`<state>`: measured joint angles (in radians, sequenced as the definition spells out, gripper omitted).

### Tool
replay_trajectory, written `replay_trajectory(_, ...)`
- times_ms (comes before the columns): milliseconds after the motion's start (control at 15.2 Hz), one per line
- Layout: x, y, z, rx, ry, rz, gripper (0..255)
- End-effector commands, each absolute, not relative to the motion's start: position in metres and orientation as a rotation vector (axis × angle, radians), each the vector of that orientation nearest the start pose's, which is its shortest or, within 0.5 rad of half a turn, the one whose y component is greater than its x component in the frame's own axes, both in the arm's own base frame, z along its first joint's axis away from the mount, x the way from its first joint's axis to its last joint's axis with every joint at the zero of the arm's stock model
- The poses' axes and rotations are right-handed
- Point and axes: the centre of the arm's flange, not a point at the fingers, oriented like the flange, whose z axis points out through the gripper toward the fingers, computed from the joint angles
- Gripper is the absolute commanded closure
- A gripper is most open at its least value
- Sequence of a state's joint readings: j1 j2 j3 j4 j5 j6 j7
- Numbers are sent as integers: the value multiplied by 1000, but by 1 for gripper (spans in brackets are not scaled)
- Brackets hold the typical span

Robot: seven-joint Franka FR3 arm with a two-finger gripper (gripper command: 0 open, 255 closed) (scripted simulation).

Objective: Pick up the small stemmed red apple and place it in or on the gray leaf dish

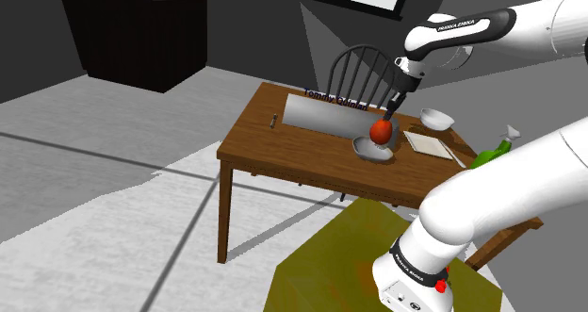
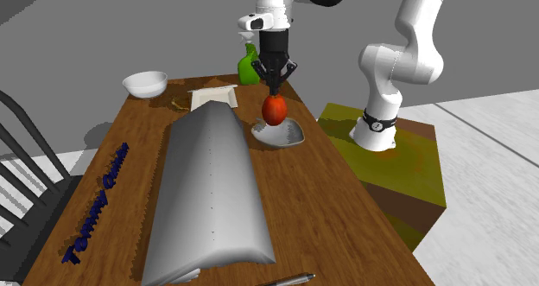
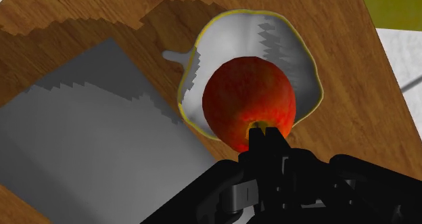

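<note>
My hand (image 2: 275,92) pinches the red apple (image 2: 275,110) by its top, hanging just above the gray leaf dish (image 2: 292,136) on the worktop (image 2: 337,198). Pickup looks done; lowering and letting go remain.

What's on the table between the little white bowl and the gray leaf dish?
A flat white square sheet lies between the white bowl and gray leaf-shaped dish, seen in the second exterior view.
</note>
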<state>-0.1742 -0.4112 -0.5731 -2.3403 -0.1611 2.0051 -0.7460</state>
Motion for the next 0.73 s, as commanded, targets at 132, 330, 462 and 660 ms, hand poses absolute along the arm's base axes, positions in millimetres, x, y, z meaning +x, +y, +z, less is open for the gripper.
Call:
replay_trajectory(132, 310, -318, 448, -3098, -158, -102, 255)
replay_trajectory(330, 310, -318, 448, -3098, -158, -102, 255)
replay_trajectory(462, 310, -318, 448, -3098, -158, -102, 255)
replay_trajectory(660, 310, -318, 448, -3098, -158, -102, 255)
